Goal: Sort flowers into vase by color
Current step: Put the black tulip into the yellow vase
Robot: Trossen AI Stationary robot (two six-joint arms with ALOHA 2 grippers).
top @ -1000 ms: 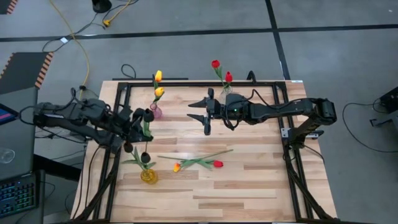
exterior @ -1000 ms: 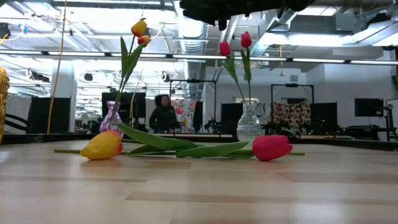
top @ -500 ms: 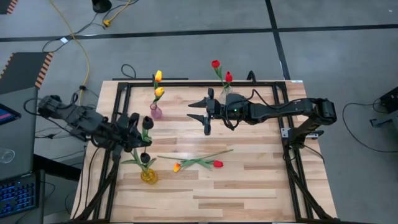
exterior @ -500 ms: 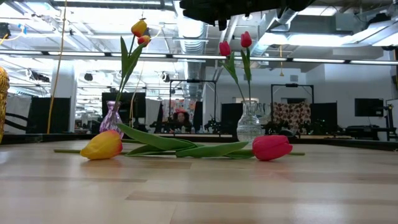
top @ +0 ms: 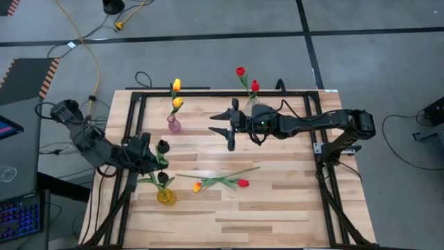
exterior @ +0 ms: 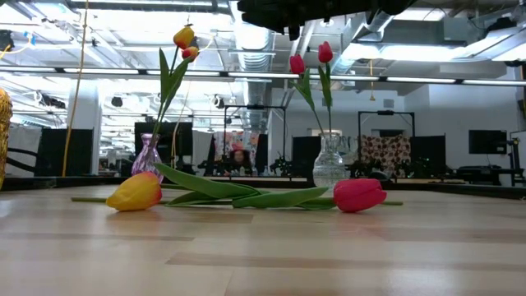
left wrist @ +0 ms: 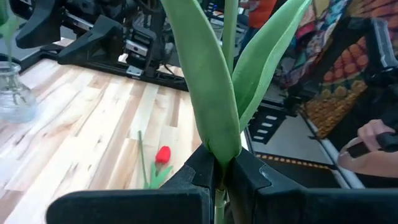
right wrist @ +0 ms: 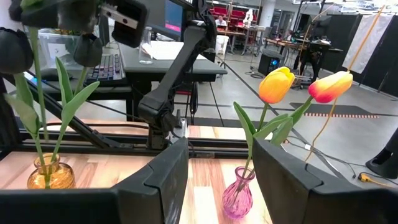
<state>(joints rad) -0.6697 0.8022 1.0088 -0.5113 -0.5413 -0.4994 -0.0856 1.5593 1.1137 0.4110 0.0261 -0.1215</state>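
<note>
My left gripper (top: 151, 160) is shut on a near-black tulip (top: 163, 146) just on the far side of the amber vase (top: 165, 196), which holds another near-black tulip (top: 161, 178). A pink vase (top: 173, 125) holds two yellow-orange tulips (right wrist: 276, 84). A clear vase (top: 251, 102) holds two red tulips (exterior: 325, 53). One yellow-orange tulip (top: 197, 186) and one red tulip (top: 243, 182) lie flat on the table with crossed stems. My right gripper (top: 229, 130) hovers open over the table's middle, facing the pink vase (right wrist: 237, 199). My left gripper pinches the near-black tulip's green stem (left wrist: 219, 186) between its two fingers, just below where the two leaves (left wrist: 214, 93) branch off. The fingers lie across the stem. The tulip is lifted clear and stands roughly upright, leaves and head above the fingers.
A black metal frame (top: 208, 92) runs along the table's far edge and sides. Bare wood lies toward the near edge and right of the lying tulips. A keyboard and a monitor sit off the table's left. A person's hand (left wrist: 373, 146) shows beyond the table.
My left gripper has carried the near-black tulip from beside the pink vase toward the near edge, closer to the amber vase, staying shut on the stem. The arm's rear joints have swung toward the far side. The right arm has kept still.
</note>
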